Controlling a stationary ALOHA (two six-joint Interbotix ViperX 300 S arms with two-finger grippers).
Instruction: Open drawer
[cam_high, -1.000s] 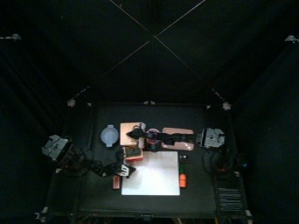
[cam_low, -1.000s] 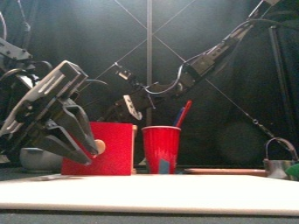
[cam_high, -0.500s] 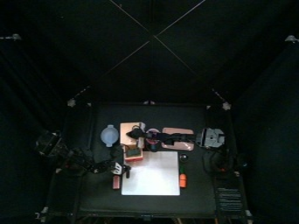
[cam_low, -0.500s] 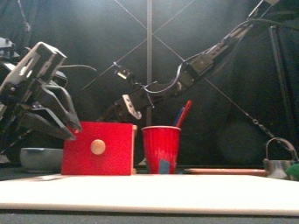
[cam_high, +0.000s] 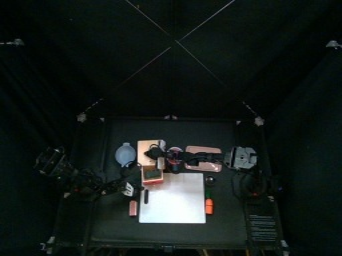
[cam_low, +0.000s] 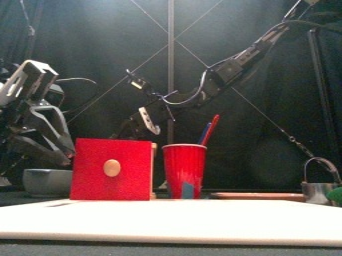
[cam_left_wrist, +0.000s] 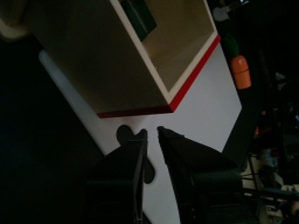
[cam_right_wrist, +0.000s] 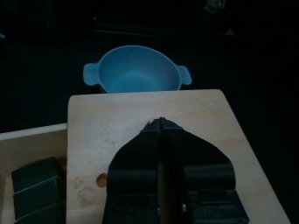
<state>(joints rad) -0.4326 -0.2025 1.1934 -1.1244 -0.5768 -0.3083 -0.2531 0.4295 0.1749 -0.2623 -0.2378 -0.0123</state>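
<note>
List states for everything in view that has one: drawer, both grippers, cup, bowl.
drawer: open, red front pulled out from its box.
left gripper: open, empty, clear of the drawer.
right gripper: shut, over the box's wooden top.
red cup: upright, sticks poking out.
blue bowl: upright, empty.

You see a red drawer (cam_low: 112, 169) front with a pale round knob (cam_low: 112, 168), a red cup (cam_low: 186, 170) beside it, a white sheet (cam_low: 174, 222) on the black bench (cam_high: 114, 205), and a blue bowl (cam_right_wrist: 135, 69) beyond pale wood.
</note>
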